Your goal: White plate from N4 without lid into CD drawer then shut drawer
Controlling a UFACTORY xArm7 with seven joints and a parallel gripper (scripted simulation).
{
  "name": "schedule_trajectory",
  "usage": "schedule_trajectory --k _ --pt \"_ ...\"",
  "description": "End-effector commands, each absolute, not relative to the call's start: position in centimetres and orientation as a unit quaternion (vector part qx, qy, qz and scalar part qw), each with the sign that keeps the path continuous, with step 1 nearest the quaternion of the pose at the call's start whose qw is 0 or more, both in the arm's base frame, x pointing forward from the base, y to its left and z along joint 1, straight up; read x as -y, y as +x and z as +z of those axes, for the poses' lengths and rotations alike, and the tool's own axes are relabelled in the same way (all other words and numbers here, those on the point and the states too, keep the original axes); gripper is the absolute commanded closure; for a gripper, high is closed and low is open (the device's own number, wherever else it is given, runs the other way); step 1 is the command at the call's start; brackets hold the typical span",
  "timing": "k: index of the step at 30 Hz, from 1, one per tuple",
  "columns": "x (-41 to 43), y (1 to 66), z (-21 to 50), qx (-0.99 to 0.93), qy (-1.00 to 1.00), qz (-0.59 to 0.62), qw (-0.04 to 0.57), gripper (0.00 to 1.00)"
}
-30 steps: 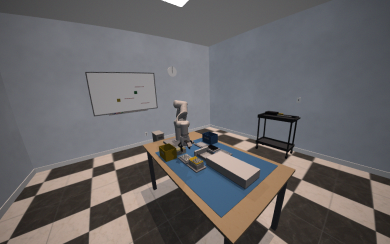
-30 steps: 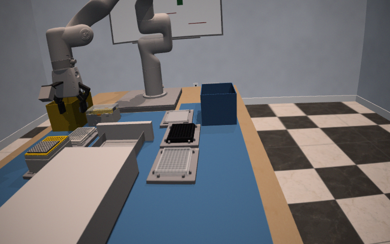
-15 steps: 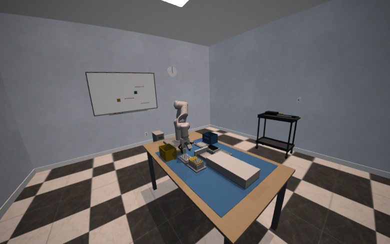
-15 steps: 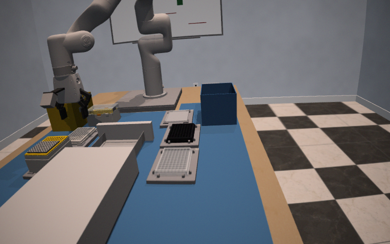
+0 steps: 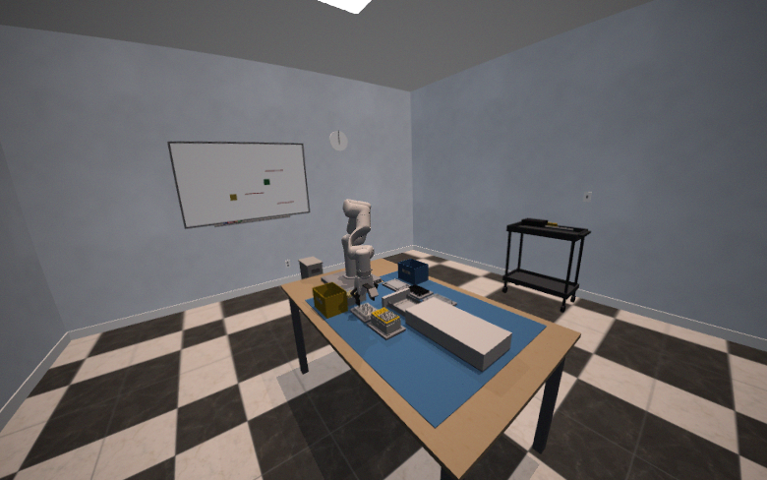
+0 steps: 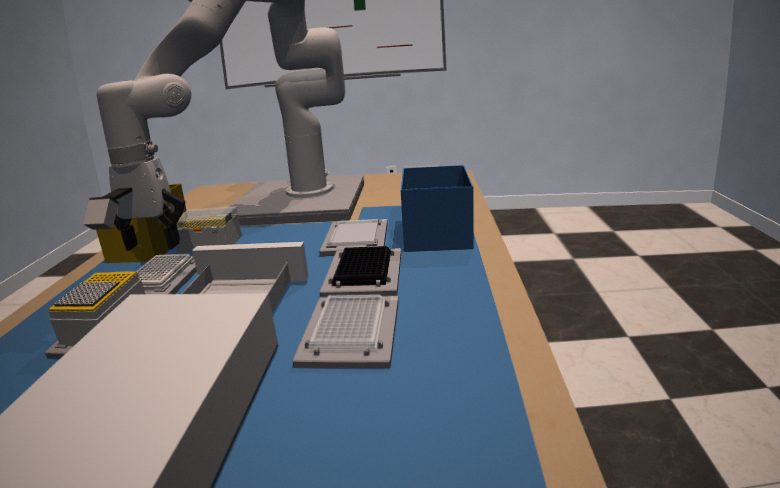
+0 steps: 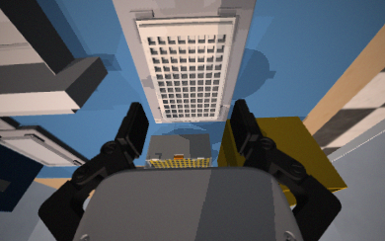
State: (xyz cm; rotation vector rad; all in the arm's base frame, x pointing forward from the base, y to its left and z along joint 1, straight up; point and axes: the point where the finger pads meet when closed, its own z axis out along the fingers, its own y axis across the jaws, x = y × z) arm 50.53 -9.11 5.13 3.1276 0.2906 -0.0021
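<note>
white plate [image 7: 187,69] sits lidless in its nest near the surface's left edge | judged light, rigid, slick plastic; pinch across its short sides | claw [image 7: 189,129] spread wide, empty, above it | drawer [image 6: 241,284] open

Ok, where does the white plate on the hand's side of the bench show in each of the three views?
Top: white plate, small, just below the hand.
Exterior: far left, below the open hand, behind the yellow-rimmed tip rack.
Wrist: top centre, beyond the fingers.
Shared landmark: the yellow bin.
</note>
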Motion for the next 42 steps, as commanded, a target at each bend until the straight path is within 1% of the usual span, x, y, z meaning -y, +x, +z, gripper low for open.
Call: schedule_trajectory --k 1,14,42 --pt "9.1 50.7 4.5 -0.092 0.996 0.002 0.001 0.00" --pt "9.1 50.7 2.8 -0.092 0.996 0.002 0.001 0.00" --pt "9.1 50.7 2.0 -0.092 0.996 0.002 0.001 0.00"
